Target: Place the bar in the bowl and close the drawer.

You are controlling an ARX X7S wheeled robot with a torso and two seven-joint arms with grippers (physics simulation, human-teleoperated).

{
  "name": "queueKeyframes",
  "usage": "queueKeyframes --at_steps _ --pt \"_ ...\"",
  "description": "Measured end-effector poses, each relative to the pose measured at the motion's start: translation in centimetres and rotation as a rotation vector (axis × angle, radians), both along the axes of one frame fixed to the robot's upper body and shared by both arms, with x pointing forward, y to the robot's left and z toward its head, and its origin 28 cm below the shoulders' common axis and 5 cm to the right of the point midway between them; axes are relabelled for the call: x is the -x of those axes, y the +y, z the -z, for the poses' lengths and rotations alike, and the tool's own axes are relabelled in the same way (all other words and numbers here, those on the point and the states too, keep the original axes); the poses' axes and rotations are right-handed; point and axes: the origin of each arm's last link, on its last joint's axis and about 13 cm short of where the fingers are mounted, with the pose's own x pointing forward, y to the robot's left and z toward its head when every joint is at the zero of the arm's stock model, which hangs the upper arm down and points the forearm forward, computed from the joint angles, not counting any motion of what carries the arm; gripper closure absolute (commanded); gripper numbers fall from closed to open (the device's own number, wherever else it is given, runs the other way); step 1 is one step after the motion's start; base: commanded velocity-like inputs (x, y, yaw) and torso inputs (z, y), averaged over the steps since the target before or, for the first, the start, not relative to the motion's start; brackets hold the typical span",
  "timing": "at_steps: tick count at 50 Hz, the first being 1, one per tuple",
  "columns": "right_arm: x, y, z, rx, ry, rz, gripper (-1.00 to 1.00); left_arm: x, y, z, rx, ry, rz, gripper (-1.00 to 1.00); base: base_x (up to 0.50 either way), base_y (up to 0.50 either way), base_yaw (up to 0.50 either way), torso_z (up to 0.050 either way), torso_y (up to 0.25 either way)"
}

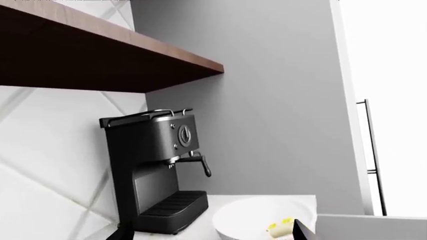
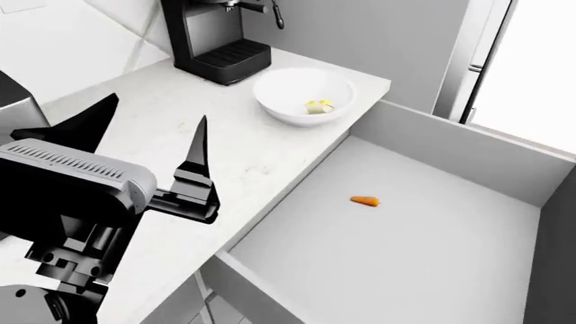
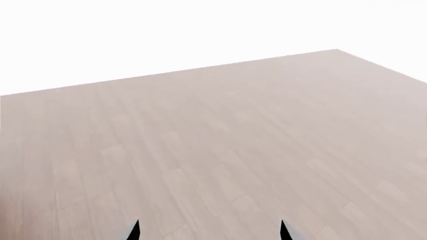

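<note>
A: Where was the bar [image 2: 317,106]?
B: Inside the bowl [image 2: 279,106]; the drawer [image 2: 468,154] gaped right of the left gripper [image 2: 148,145], whose fingers were spread, empty.
A: The right gripper [image 3: 208,231]?
B: Spread too, facing floor [image 3: 220,150], so the left was likely nearer.
</note>
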Motion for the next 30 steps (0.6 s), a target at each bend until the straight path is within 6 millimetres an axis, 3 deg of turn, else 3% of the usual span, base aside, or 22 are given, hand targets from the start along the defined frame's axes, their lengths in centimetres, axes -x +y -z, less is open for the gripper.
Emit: queueKeyframes --at_steps 15,30 --pt "-1.3 0.5 4.5 -0.078 0.048 -0.016 -1.0 0.1 -0.1 -0.1 0.001 -0.006 0.003 -1.0 0.0 0.0 0.0 0.0 0.0" --pt "-4.1 1.8 7.4 -0.112 0.097 -0.096 -1.0 0.1 0.0 0.0 0.004 -0.006 0.004 -1.0 0.0 0.0 0.0 0.0 0.0"
